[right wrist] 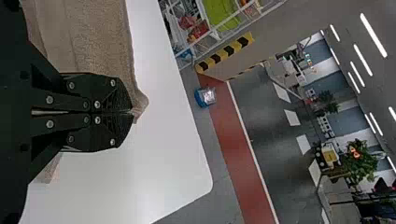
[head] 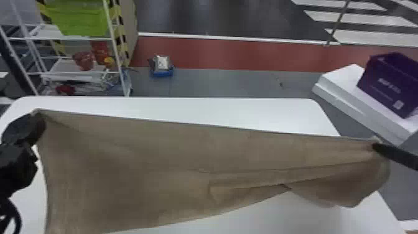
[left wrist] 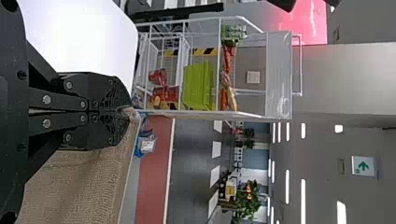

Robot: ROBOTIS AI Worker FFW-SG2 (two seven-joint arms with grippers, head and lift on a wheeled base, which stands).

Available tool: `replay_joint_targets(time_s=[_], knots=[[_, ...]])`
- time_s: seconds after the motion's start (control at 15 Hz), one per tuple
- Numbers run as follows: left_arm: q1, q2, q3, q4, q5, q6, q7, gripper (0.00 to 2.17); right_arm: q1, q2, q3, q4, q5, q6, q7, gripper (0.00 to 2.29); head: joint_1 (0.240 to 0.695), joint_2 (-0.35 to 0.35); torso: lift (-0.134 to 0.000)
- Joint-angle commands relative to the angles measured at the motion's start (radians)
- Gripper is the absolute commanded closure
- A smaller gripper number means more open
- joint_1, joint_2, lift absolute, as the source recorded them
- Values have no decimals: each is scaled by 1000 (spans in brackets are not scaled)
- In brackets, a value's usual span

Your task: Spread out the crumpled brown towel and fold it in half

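left tool: clenched on a corner of the towel, its fingers (left wrist: 116,100) closed
right tool (right wrist: 130,112): gripping the opposite end, where the cloth gathers into creases
brown towel (head: 174,155): stretched between both tools over the desk, upper edge nearly straight, a loose flap drooping by the right tool
why so: probably pulled wide to draw out wrinkles before laying it flat; the fold seems yet to come
desk (head: 202,107): white, smooth, rounded corners
room: wire rack (head: 119,67) with a green bin (head: 79,18); purple box (head: 388,84) to the right; red strip along the grey floor
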Motion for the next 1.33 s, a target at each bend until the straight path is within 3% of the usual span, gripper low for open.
replay_joint_targets(time_s=[0.0, 0.6, 1.13, 1.27], knots=[[18, -2, 7, -46, 7, 16, 0, 1447, 7, 3, -58, -57, -45, 61, 1, 1507, 695, -109, -124], [136, -3, 80, -192, 9, -24, 13, 1447, 1, -4, -235, -189, -226, 61, 25, 1507, 695, -98, -124], [259, -3, 169, -324, 17, -36, -30, 1447, 13, 3, -454, -272, -456, 61, 37, 1507, 695, -72, -124], [283, -3, 195, -336, 29, -17, -46, 1447, 15, 12, -474, -275, -470, 61, 51, 1507, 695, -65, -124]])
